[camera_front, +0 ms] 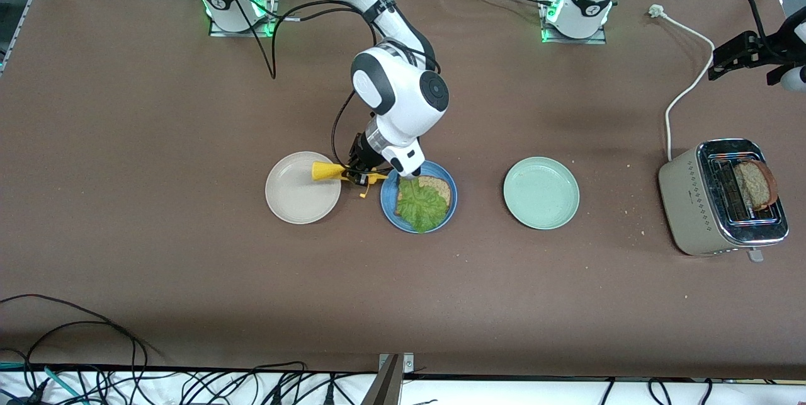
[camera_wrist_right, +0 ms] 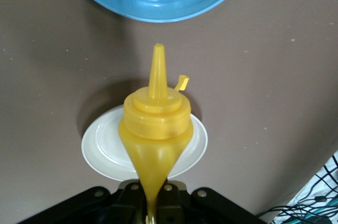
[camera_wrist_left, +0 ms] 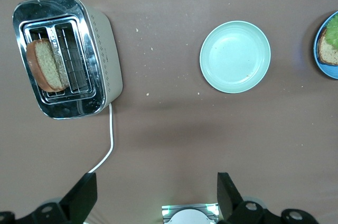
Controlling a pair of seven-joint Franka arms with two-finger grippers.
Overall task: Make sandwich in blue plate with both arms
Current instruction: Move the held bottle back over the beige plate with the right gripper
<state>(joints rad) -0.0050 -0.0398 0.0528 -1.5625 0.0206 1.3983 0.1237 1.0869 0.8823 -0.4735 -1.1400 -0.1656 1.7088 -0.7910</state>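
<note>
Right gripper (camera_front: 360, 173) clamps a yellow squeeze bottle (camera_front: 334, 172) between beige plate (camera_front: 296, 200) and blue plate (camera_front: 388, 208).
1 bread slice (camera_front: 437, 187) with lettuce (camera_front: 420, 206) lies there; left gripper (camera_wrist_left: 156, 195) waits open over brown table (camera_front: 157, 254). No legible writing.

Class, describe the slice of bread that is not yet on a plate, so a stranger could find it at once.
Start at the beige toaster at the left arm's end of the table. One brown bread slice stands upright in its slot. Unlike the slice on the blue plate, it has no lettuce on it.
</note>
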